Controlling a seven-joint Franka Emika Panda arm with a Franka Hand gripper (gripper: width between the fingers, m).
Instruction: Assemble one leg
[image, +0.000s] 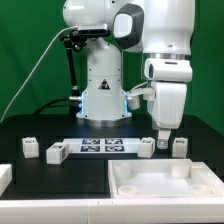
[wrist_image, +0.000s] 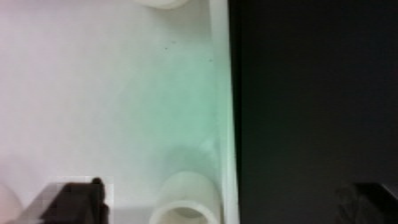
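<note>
My gripper (image: 163, 141) hangs over the far edge of the large white panel (image: 165, 186), between two small white legs (image: 146, 146) (image: 180, 146) that stand on the black table. Two more legs (image: 29, 147) (image: 57, 152) stand at the exterior view's left. In the wrist view the gripper (wrist_image: 224, 203) is open and empty. Its dark fingertips (wrist_image: 75, 201) straddle the panel's raised rim (wrist_image: 228, 100), one over the panel (wrist_image: 107, 100) and one over the table. A round socket (wrist_image: 183, 205) in the panel lies between them. No leg shows in the wrist view.
The marker board (image: 103, 147) lies on the table between the pairs of legs. The robot base (image: 100, 95) stands behind it. Another white part (image: 4, 178) shows at the exterior view's left edge. A second round socket (wrist_image: 164, 3) sits farther along the panel's rim.
</note>
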